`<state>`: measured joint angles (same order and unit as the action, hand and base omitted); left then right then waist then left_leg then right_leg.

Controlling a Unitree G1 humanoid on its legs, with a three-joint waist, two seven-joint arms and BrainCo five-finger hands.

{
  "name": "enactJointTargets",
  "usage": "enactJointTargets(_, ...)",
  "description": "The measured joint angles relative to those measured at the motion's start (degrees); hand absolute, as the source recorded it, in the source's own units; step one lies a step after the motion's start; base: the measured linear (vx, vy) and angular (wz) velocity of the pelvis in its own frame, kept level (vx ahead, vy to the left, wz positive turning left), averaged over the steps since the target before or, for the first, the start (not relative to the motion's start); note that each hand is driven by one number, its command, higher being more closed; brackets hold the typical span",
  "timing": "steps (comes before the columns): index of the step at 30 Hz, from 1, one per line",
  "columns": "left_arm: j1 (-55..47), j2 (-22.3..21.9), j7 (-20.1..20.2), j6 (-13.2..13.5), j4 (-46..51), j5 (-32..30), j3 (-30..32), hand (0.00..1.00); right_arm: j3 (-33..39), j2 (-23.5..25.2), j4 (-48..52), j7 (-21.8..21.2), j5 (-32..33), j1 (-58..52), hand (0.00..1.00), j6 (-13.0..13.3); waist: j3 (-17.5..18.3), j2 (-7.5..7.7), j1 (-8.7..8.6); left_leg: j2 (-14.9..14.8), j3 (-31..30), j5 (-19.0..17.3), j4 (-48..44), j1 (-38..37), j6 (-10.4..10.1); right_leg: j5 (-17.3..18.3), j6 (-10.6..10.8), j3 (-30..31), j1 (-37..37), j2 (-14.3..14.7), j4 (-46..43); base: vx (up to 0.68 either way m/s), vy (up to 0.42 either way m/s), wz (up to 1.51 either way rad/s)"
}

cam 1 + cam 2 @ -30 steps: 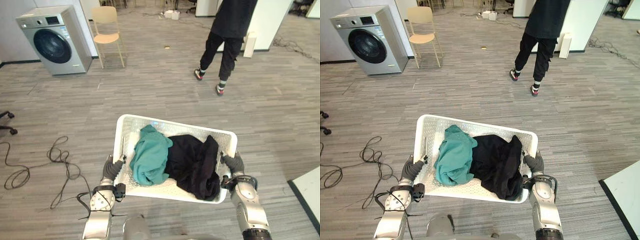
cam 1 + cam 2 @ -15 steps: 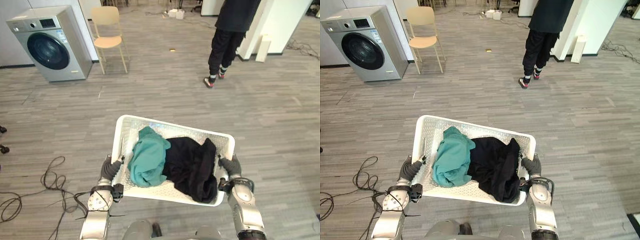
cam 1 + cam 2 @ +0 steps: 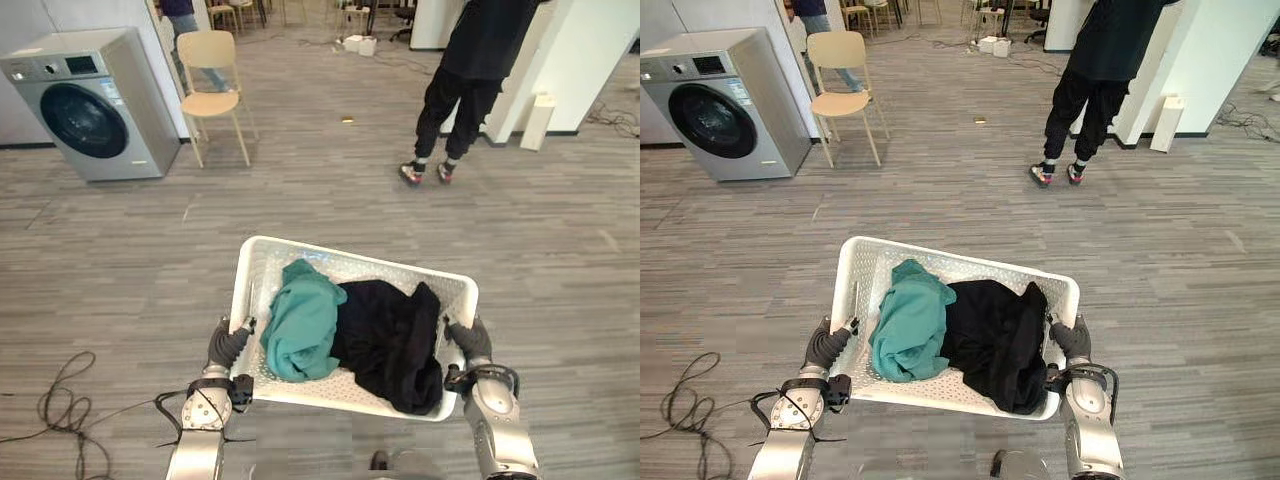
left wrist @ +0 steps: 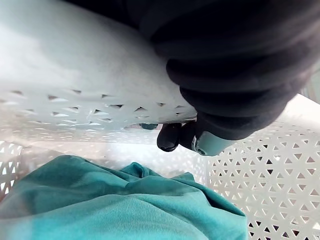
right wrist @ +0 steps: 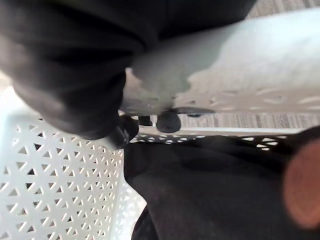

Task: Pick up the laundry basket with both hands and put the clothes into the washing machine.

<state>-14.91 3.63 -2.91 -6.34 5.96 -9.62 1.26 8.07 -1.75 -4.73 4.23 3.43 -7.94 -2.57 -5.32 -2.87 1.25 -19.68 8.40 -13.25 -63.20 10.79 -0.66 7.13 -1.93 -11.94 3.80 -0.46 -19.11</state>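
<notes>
Since a second ago the person in dark clothes (image 3: 468, 85) has gone from mid-stride to standing, feet together, by the white pillar (image 3: 560, 60). Your view has shifted too. The basket hold is unchanged.

Left hand (image 3: 228, 345): fingers curled over the left end rim of the laundry basket (image 3: 262, 262). Your left wrist view shows dark fingertips (image 4: 170, 136) hooked under the rim edge.

Right hand (image 3: 470, 342): clamped the same way on the right end, fingertips (image 5: 168, 121) tucked under the rim.

The white perforated basket is carried between both hands, above the grey plank floor (image 3: 150, 250).

Inside it, the teal garment (image 3: 300, 325) lies bunched on your left side and the black garment (image 3: 390, 340) on your right, the two touching.

The washing machine (image 3: 85, 115) stands well apart at far left, with a pale chair (image 3: 212, 85) just beside it.
</notes>
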Motion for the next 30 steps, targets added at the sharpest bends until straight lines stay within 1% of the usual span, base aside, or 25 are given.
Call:
enactJointTargets(1, 0.2, 0.0, 0.0, 0.1, 0.0, 0.0, -0.1, 1.0, 0.1, 0.0, 0.8, 0.4, 0.0, -0.4, 1.0, 0.1, -0.2, 0.64, -0.33, 0.1, 1.4, -0.3, 1.4, 1.4, 0.1, 0.0, 0.0, 0.2, -2.3, -0.3, 2.3, 0.44, -0.13, -0.07)
enactJointTargets(2, 0.3, -0.1, 0.0, 0.2, 0.0, 0.1, -0.2, 1.0, 0.2, 0.0, 1.1, 0.6, 0.0, -0.6, 1.0, 0.2, -0.3, 0.83, -0.39, 0.0, 2.2, -0.4, 3.3, 1.7, 0.3, 0.0, 0.0, 0.3, -3.0, -0.5, 2.9, 0.39, -0.063, -0.1)
enactJointTargets(3, 0.4, -0.2, 0.0, 0.5, 0.0, 0.1, -0.7, 1.0, 0.6, -0.1, 1.2, 0.7, 0.0, -0.7, 1.0, 0.4, -0.3, 0.77, -0.41, 0.1, 3.4, -0.5, 8.4, 2.1, 0.4, -0.1, 0.1, 0.6, -4.3, -0.7, 4.1, 0.29, 0.033, -0.16)
enactJointTargets(4, 0.4, -0.3, 0.0, 0.5, 0.0, 0.1, -0.8, 1.0, 0.9, -0.2, 1.2, 0.7, 0.0, -0.7, 1.0, 0.5, -0.3, 0.76, -0.43, 0.6, 4.0, -0.5, 15.3, 2.3, 0.3, -0.1, 0.1, 0.8, -5.0, -1.3, 4.7, 0.27, 0.069, -0.14)
enactJointTargets(5, 0.5, -0.4, 0.0, 0.5, 0.0, 0.1, -0.8, 1.0, 1.0, -0.3, 1.2, 0.7, 0.0, -0.7, 1.0, 0.5, -0.3, 0.75, -0.5, 1.2, 4.3, -0.3, 19.5, 1.9, 0.0, -0.1, 0.2, 0.8, -5.1, -1.7, 4.9, 0.23, 0.138, -0.07)
enactJointTargets(6, 0.6, -0.7, 0.0, 0.5, -0.1, 0.1, -0.9, 1.0, 1.2, -0.5, 1.1, 0.7, 0.0, -0.8, 1.0, 0.9, -0.3, 0.71, -0.59, 3.9, 4.3, 1.6, 31.0, 0.0, -2.0, -0.5, 0.7, 0.7, -5.5, -2.8, 5.5, 0.2, 0.186, -0.05)
enactJointTargets(7, 0.6, -1.4, 0.0, 0.6, -0.2, 0.1, -1.2, 1.0, 1.6, -0.9, 1.2, 0.7, 0.0, -1.0, 1.0, 1.4, 0.4, -0.67, -0.56, 5.7, 3.6, 8.9, 42.8, -2.1, -3.8, -0.9, 1.9, 0.9, -5.7, -2.8, 6.4, 0.23, 0.252, -0.05)
enactJointTargets(8, 1.0, -1.0, -0.1, 0.7, -0.7, 0.1, -1.2, 1.0, 1.9, -0.7, 0.5, 0.7, 0.0, -0.9, 1.0, 1.6, 0.8, -0.22, -0.53, 6.8, 3.5, 9.3, 45.6, -3.0, -4.1, -0.7, 3.5, 1.1, -6.2, -3.6, 7.5, 0.19, 0.217, 0.06)
enactJointTargets(9, 1.8, -0.5, -0.5, 0.8, -1.8, 0.1, -1.2, 1.0, 2.5, 0.4, 0.7, 0.8, -0.4, -1.3, 1.0, 1.6, 1.0, 0.99, -0.7, 8.9, 3.7, 10.6, 48.2, -4.2, -3.6, -1.0, 4.3, 1.0, -6.6, -5.4, 8.6, 0.17, 0.189, 0.2)
enactJointTargets(10, 2.0, 0.0, -0.7, 0.8, -2.1, 0.0, -1.2, 1.0, 2.7, 1.2, 0.7, 0.8, -1.0, -1.5, 1.0, 1.8, 1.4, 2.02, -0.96, 11.4, 4.2, 12.4, 52.6, -5.7, -2.5, -1.5, 5.1, 1.0, -6.8, -7.0, 9.8, 0.14, 0.158, 0.26)
enactJointTargets(11, 1.9, 0.1, -0.8, 0.8, -2.1, 0.0, -1.2, 1.0, 2.9, 1.5, 0.7, 0.8, -1.3, -1.5, 1.0, 1.9, 1.5, 2.37, -1.21, 13.0, 4.4, 13.5, 55.4, -6.7, -1.8, -1.9, 5.8, 1.0, -7.0, -8.0, 10.7, 0.12, 0.15, 0.22)
enactJointTargets(14, 1.9, 0.1, -0.8, 0.9, -2.1, 0.0, -1.3, 1.0, 2.9, 1.7, 0.6, 0.7, -1.8, -1.5, 1.0, 2.0, 1.5, 2.42, -1.26, 16.0, 4.7, 14.8, 59.3, -8.2, -0.5, -2.9, 7.3, 1.0, -7.8, -10.2, 12.7, 0.08, 0.154, 0.12)
enactJointTargets(15, 1.9, 0.1, -0.9, 0.9, -2.1, 0.0, -1.1, 1.0, 2.9, 2.3, 0.6, 0.7, -2.1, -1.5, 1.0, 2.0, 1.5, 2.44, -1.27, 16.5, 4.8, 14.7, 59.4, -8.2, -0.5, -3.0, 7.5, 1.0, -7.9, -10.7, 13.0, 0.05, 0.114, 0.05)
enactJointTargets(19, 1.0, 0.2, -0.9, 0.9, -2.1, 0.0, -1.2, 1.0, 2.8, 3.0, 0.5, 0.8, -3.4, -1.6, 1.0, 2.0, 1.5, 2.65, -1.29, 16.9, 5.3, 15.3, 61.4, -9.5, -0.3, -3.3, 7.9, 1.1, -8.2, -10.8, 13.4, 0.01, 0.04, -0.05)
enactJointTargets(20, -0.5, 1.1, -0.8, 0.6, -2.1, 0.0, -3.3, 1.0, 2.9, 3.3, -2.3, 1.8, -3.4, -4.4, 1.0, 3.7, 2.9, 3.01, -3.42, 16.8, 5.6, 20.3, 69.0, -12.2, -1.1, -3.5, 8.3, 1.5, -7.8, -9.3, 15.2, -0.01, -0.001, -0.06)
enactJointTargets(26, -0.5, 1.1, -0.8, 0.6, -2.1, 0.0, -3.0, 1.0, 2.9, 3.3, -2.8, 1.8, -3.4, -4.4, 1.0, 4.0, 2.9, 2.98, -3.41, 16.7, 5.5, 20.3, 69.0, -11.6, -1.1, -3.5, 8.3, 1.4, -7.4, -9.3, 15.3, 0.0, 0.0, 0.01)
enactJointTargets(30, -0.9, 1.1, -0.8, 0.6, -2.1, 0.0, -2.7, 1.0, 2.7, 3.3, -4.4, 1.7, -3.2, -4.2, 1.0, 4.3, 2.8, 3.02, -3.14, 16.7, 5.3, 20.3, 68.7, -9.5, -1.1, -4.1, 8.7, 0.9, -5.9, -9.3, 16.1, 0.01, 0.011, 0.06)
